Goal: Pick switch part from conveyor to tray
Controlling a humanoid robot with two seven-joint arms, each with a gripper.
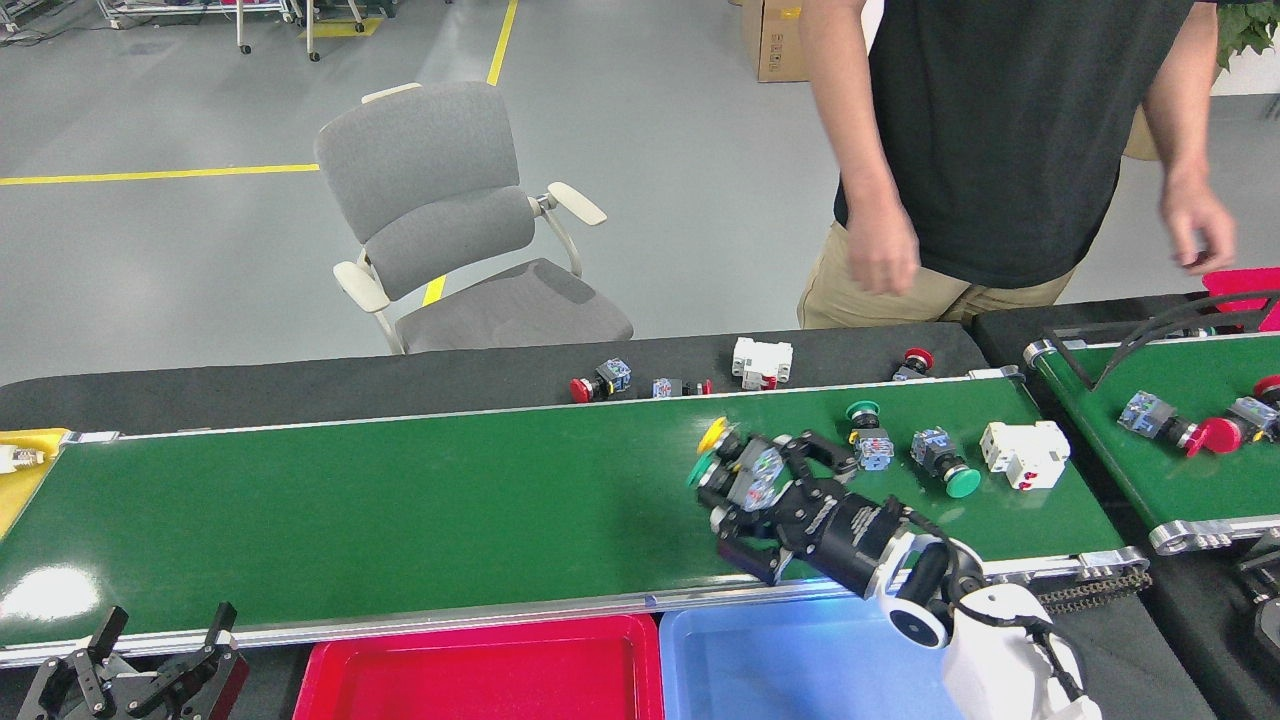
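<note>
So the left gripper (155,655) sits idle, jaws apart and empty, at the near rail of the conveyor (350,510). Just this side of that rail, the red tray (480,670) and blue tray (790,665) look bare, so nothing's been dropped off yet. Over the belt, the right gripper (750,500) is closed around two switch parts (735,465), yellow- and green-capped, I think lifted, though that's hard to judge. Carrying and releasing are left, plus two green-capped switches (905,450) further right.
</note>
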